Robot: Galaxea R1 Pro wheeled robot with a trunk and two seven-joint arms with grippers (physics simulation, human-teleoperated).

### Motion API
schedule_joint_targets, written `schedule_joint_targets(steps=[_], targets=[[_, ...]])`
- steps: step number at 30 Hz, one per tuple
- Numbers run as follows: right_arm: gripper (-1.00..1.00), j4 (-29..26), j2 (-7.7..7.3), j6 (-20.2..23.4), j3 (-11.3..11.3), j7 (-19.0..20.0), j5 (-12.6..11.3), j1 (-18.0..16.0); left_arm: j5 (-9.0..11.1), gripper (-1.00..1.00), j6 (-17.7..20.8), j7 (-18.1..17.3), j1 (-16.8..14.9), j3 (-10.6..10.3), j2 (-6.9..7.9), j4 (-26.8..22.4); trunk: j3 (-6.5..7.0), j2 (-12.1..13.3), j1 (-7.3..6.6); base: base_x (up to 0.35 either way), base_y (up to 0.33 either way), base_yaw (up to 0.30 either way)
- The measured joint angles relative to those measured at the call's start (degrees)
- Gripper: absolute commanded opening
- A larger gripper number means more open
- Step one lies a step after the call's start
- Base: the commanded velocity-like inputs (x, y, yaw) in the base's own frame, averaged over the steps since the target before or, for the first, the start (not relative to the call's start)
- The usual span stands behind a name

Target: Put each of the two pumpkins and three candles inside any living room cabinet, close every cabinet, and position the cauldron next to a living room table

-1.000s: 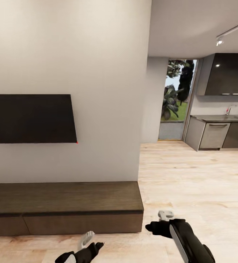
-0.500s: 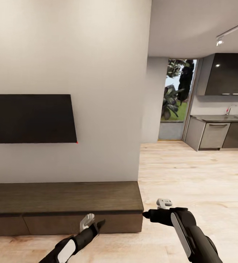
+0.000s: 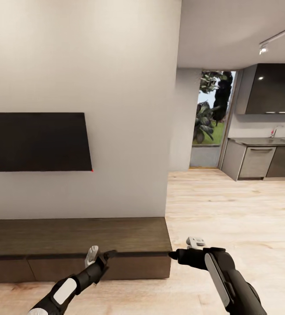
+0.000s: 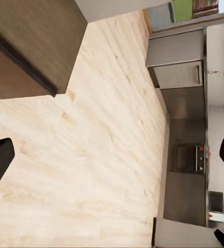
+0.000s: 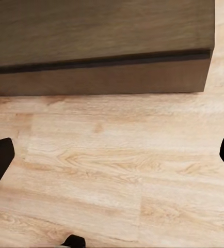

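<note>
The cabinet (image 3: 76, 249) lies directly ahead of the right gripper, off to one side of the left gripper; both are spread wide and empty.

The left arm is reaching forward and up from the lower left, its claw (image 3: 102, 258) pointing ahead, fingers spread wide; the right arm is bending in from the lower right, its claw (image 3: 175, 255) aiming leftward, fingers parted, gripping nothing.

light wood plank floor (image 3: 230, 210), long dark cabinet (image 3: 76, 249) standing on it
</note>
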Motion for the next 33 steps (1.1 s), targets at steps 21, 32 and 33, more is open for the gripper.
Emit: schedule_joint_targets(steps=[21,32,33], targets=[[1.0,-0.13,0.13,0.07,-0.02,-0.23,-3.77,-0.75,0.75,1.0,1.78,-0.06,-2.69,-0.15,-1.94,0.11,-3.68,-8.36,4.61,0.0,0.0,0.0],[1.0,-0.43,0.17,-0.03,-4.78,-0.12,-5.36,-0.75,1.01,1.0,3.6,-0.25,-2.8,-0.08,-4.9,0.09,-5.67,-12.79,7.03,0.0,0.0,0.0],[1.0,-0.43,0.18,-0.03,-5.1,0.06,-5.47,-0.75,1.02,1.0,3.67,-0.32,-2.81,-0.08,-5.05,0.06,-5.85,-13.19,7.25,0.0,0.0,0.0]])
